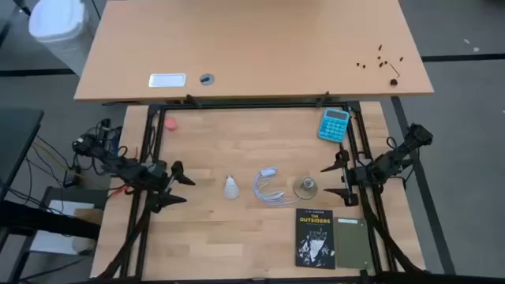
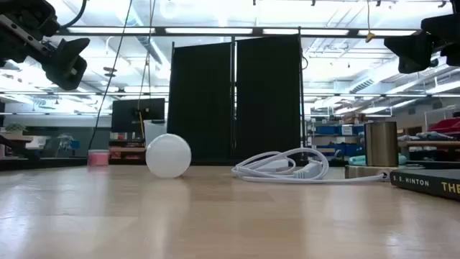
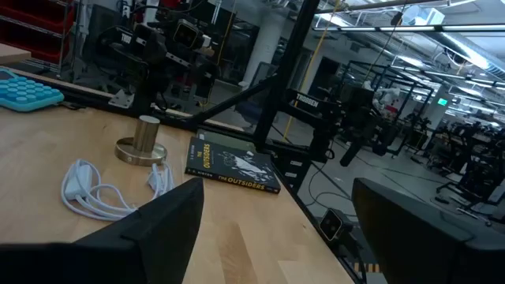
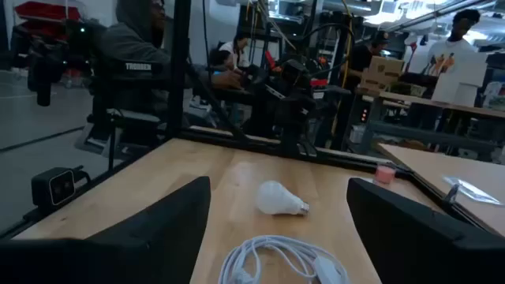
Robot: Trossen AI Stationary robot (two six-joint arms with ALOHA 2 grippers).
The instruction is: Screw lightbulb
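The small white lightbulb [image 1: 230,187] lies on its side on the wooden table, left of the coiled white cable [image 1: 267,186]; it also shows in the low view [image 2: 168,155] and the right wrist view [image 4: 280,199]. The round silvery socket [image 1: 306,187] stands upright right of the cable and shows in the left wrist view [image 3: 142,143]. My left gripper [image 1: 178,186] is open and empty, left of the bulb. My right gripper [image 1: 334,181] is open and empty, right of the socket.
A blue calculator [image 1: 334,124] lies at the far right. A black book [image 1: 315,237] and a grey-green booklet [image 1: 351,241] lie at the near right. A small pink object [image 1: 170,123] sits at the far left. People show beyond the table in the right wrist view.
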